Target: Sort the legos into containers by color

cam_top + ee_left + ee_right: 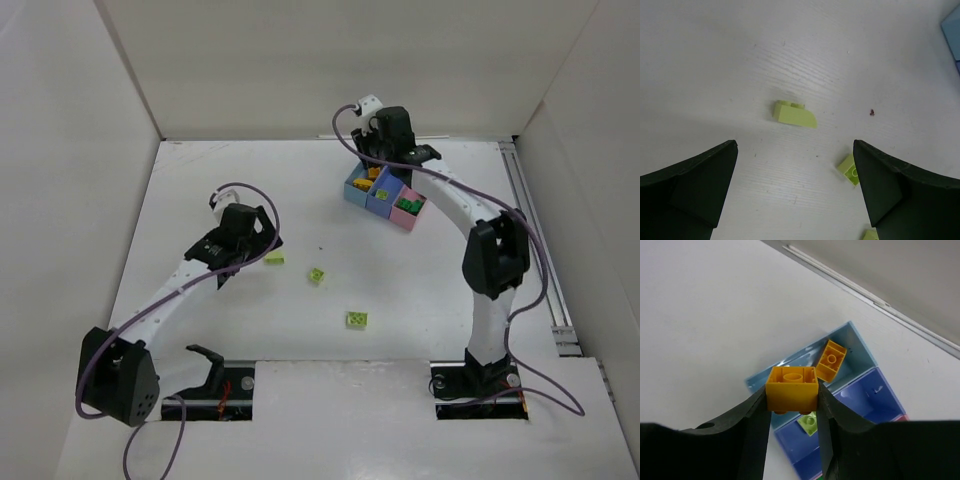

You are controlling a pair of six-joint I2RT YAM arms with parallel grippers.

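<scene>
My right gripper is shut on a yellow-orange lego, held above the light blue container. A second yellow-orange lego lies in that bin. A pale lime lego lies in the darker blue container. From above, the right gripper hangs over the row of light blue, darker blue and pink bins. My left gripper is open just short of a lime sloped lego; another lime lego lies by its right finger.
Three lime legos lie loose on the white table between the arms. White walls enclose the table at the left, back and right. A metal rail runs along the right edge.
</scene>
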